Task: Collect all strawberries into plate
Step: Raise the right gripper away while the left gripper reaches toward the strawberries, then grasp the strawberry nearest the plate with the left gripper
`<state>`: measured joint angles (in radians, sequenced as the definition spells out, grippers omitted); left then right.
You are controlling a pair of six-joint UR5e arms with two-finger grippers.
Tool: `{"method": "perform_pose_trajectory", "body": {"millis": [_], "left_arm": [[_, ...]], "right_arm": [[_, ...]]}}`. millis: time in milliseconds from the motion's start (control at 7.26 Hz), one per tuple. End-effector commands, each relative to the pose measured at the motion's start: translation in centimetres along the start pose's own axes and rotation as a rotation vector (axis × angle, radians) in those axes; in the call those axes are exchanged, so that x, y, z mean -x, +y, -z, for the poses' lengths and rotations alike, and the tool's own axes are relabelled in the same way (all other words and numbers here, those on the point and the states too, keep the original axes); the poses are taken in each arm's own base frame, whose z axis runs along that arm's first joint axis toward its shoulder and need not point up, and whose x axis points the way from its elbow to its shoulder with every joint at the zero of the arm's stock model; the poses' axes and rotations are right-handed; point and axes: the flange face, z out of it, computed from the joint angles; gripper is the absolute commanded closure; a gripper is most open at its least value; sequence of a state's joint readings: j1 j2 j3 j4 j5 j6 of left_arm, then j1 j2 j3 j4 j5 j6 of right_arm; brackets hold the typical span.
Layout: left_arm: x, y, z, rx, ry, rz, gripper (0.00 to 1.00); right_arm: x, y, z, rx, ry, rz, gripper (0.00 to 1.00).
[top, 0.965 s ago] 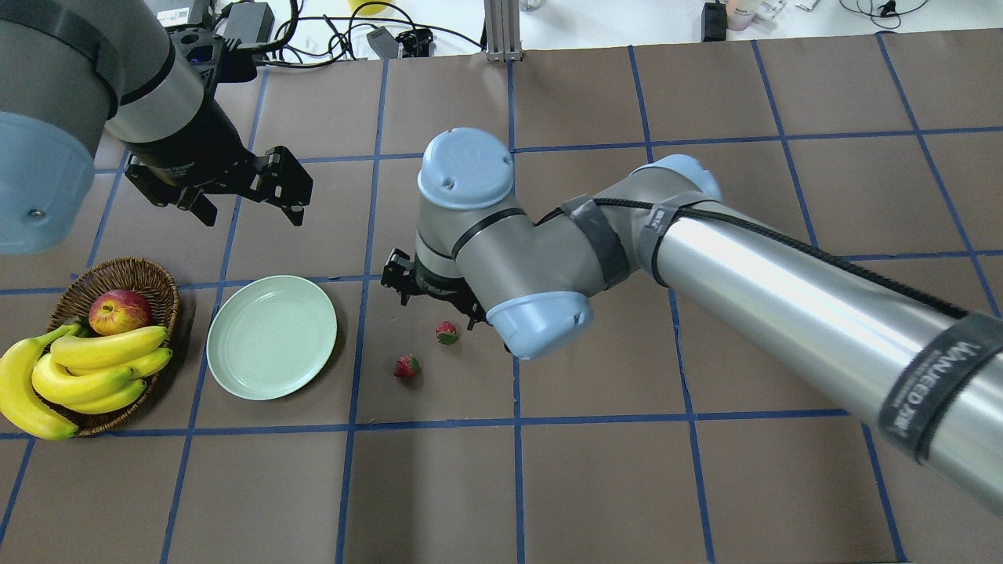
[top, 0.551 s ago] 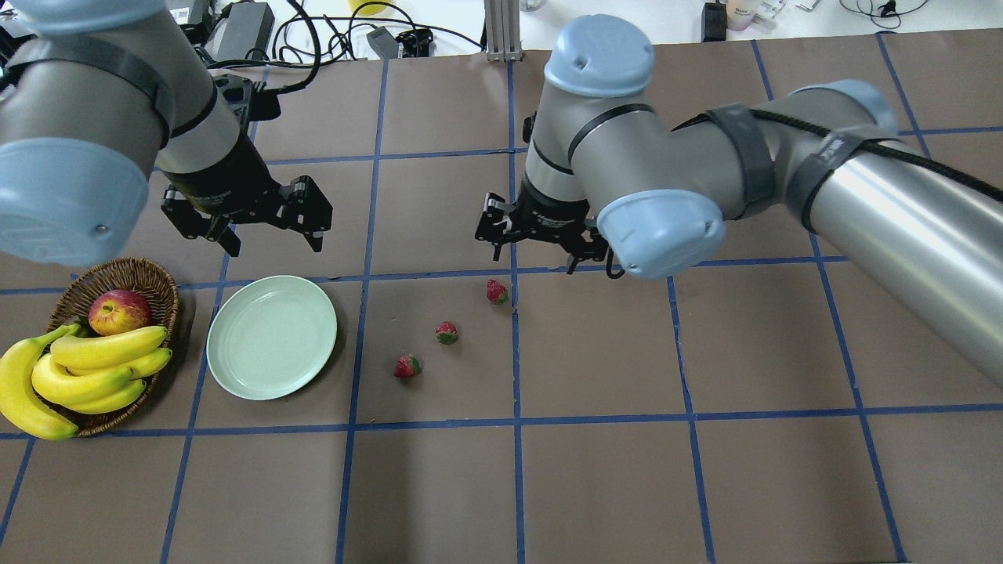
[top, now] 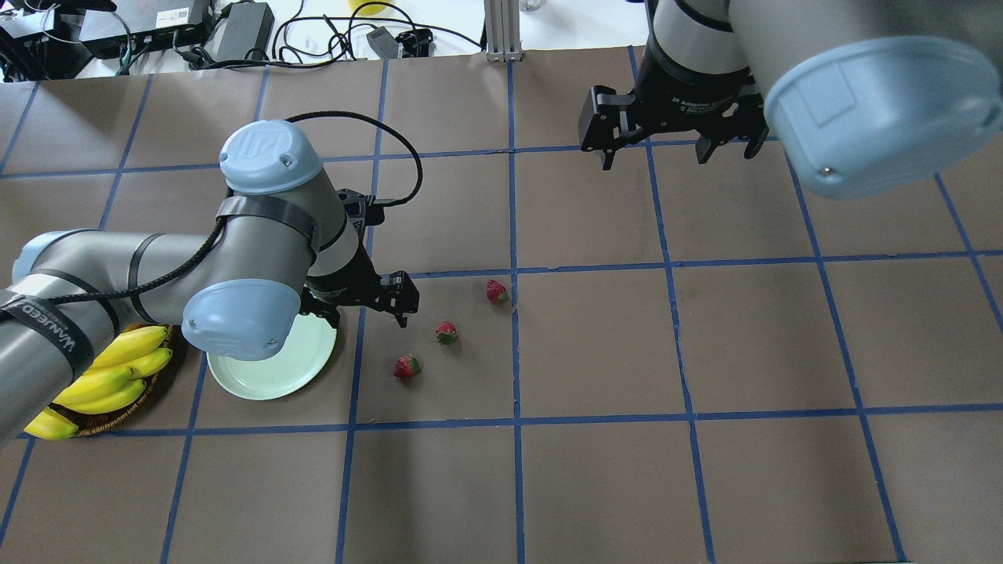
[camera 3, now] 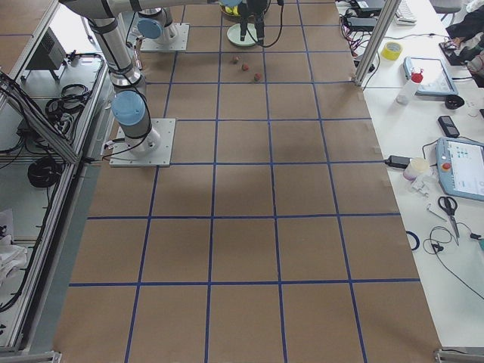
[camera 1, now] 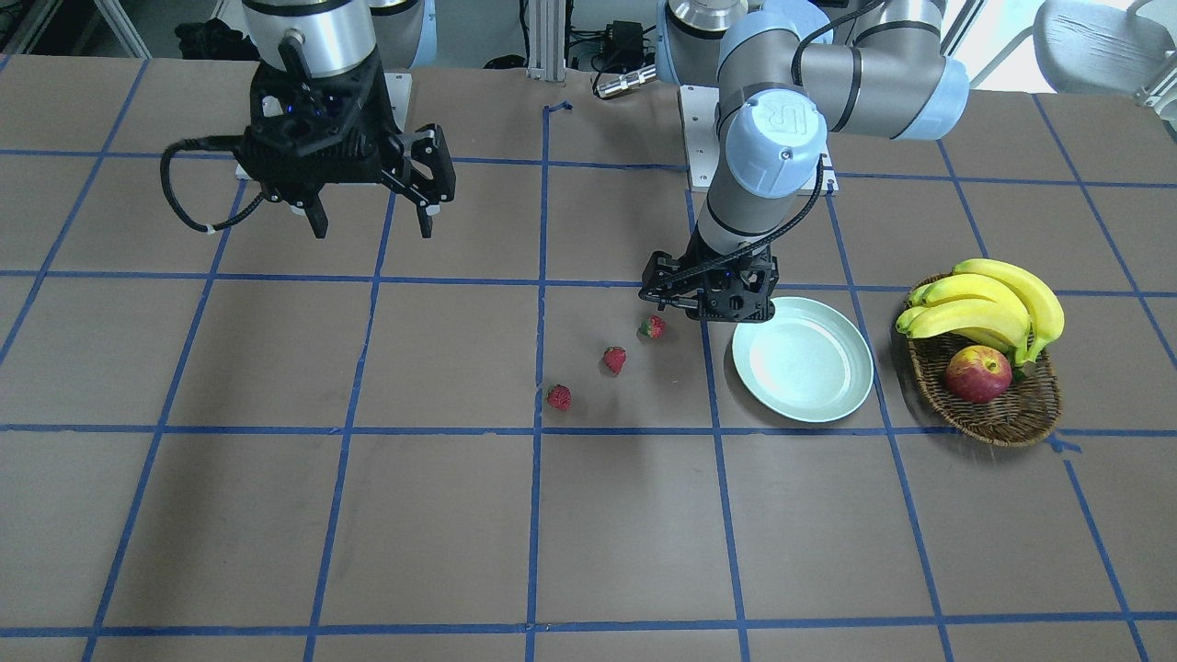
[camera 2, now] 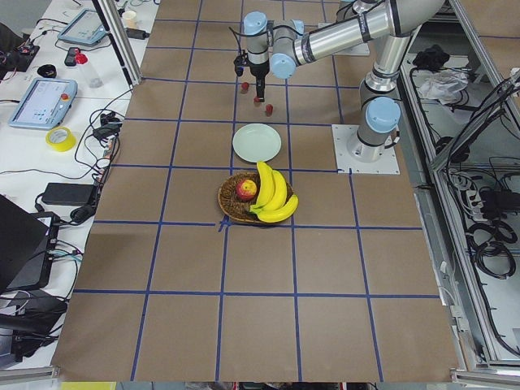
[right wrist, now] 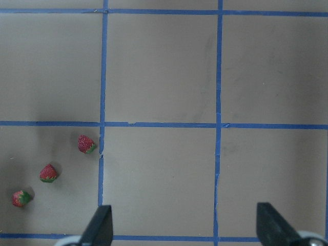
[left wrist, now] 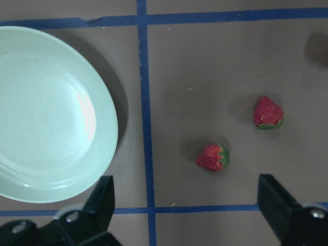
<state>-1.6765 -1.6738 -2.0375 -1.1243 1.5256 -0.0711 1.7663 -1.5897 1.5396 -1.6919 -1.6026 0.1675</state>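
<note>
Three strawberries lie on the table in a slanted row (top: 496, 292) (top: 447, 333) (top: 407, 366), to the right of the mint-green plate (top: 266, 376), which is empty (camera 1: 802, 360). My left gripper (top: 367, 307) is open and empty, hanging low over the gap between the plate's rim and the berries. In the left wrist view the plate (left wrist: 51, 113) and two strawberries (left wrist: 212, 157) (left wrist: 268, 113) show ahead of the open fingers (left wrist: 97, 200). My right gripper (top: 654, 157) is open and empty, high at the back right. Its wrist view shows all three berries (right wrist: 86, 144) (right wrist: 48, 173) (right wrist: 20, 198).
A wicker basket (camera 1: 1002, 414) with bananas (camera 1: 993, 303) and an apple (camera 1: 977, 374) stands just left of the plate, at the overhead view's left edge. My left arm's elbow covers part of the plate and basket from overhead. Cables and boxes line the table's far edge.
My right arm has pulled back from the strawberries to the back right, uncovering the third berry. My left arm has swung in and down to the plate's right rim. The berries have not moved.
</note>
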Motion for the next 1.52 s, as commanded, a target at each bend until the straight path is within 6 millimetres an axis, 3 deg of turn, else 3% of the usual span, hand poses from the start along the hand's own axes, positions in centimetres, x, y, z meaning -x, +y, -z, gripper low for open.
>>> {"method": "perform_pose_trajectory", "body": {"millis": [0,138,413,689,827,965,1102,1240,1378], "left_arm": [[-0.2,0.9,-4.3,0.05,0.024,-0.001,0.0],[-0.3,0.8,-5.2,0.068,0.034,0.001,0.0],[-0.3,0.6,-7.4,0.11,0.043,0.004,0.06],[-0.3,0.2,-8.8,0.129,0.043,0.008,0.07],[-0.3,0.0,-9.3,0.14,0.042,0.047,0.21],[-0.4,-0.1,-9.4,0.142,0.042,0.052,0.58],[-0.4,-0.3,-9.3,0.138,0.042,0.052,0.89],[-0.4,-0.3,-9.2,0.135,0.042,0.053,1.0],[-0.4,-0.5,-8.9,0.127,0.045,0.054,1.0]], "right_arm": [[-0.3,0.5,1.9,-0.029,0.001,-0.001,0.0],[-0.6,0.1,2.2,-0.043,-0.002,-0.009,0.0],[-6.4,-2.2,3.3,-0.06,0.029,-0.087,0.0],[-6.6,-1.9,2.9,-0.047,0.02,-0.09,0.0],[-6.6,-1.8,2.2,-0.035,0.02,-0.064,0.0],[-6.5,-1.5,1.6,-0.027,0.019,-0.044,0.0],[-6.6,-0.4,2.4,-0.037,0.021,-0.042,0.0],[-6.6,0.7,2.0,-0.027,0.02,-0.04,0.0],[-6.6,1.4,1.8,-0.024,0.019,-0.042,0.0]]}}
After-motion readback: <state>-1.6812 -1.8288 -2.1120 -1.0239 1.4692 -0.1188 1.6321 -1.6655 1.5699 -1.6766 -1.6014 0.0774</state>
